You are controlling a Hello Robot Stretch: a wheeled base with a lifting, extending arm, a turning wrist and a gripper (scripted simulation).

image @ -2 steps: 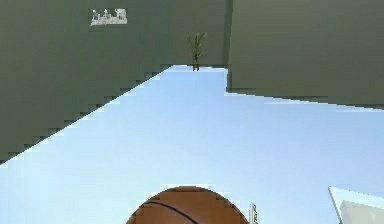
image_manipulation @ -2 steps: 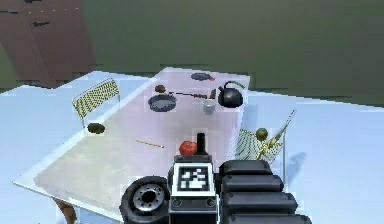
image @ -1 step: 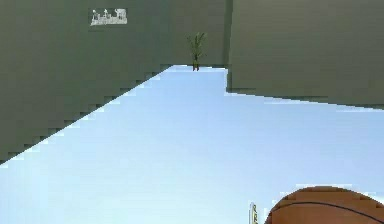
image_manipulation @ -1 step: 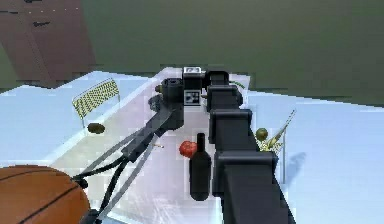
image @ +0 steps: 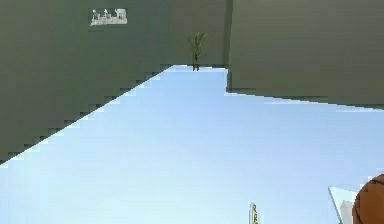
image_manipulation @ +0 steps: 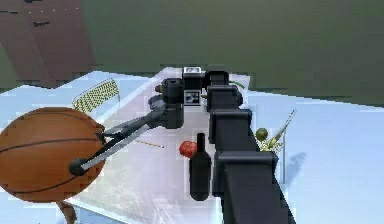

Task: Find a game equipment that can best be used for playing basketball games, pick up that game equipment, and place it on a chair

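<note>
The basketball [image_manipulation: 45, 155] lies at the far end of the pincer [image_manipulation: 85, 158], toward the arm side view's left. The two thin fingers [image_manipulation: 125, 132] run from the pincer's dark body down and leftward, and their tips end on the ball's right-hand face. The ball overlaps the left corner of the white bench [image_manipulation: 140, 180]. Whether it rests on that corner or hangs free cannot be told, so whether the pincer holds it cannot be told. The state of the fingers is likewise not readable. A ball has no long axis, so no wrist alignment is needed. A dark bottle [image_manipulation: 200, 165] stands on the bench just beside the arm [image_manipulation: 240, 170]; any sideways move should probably clear it.
</note>
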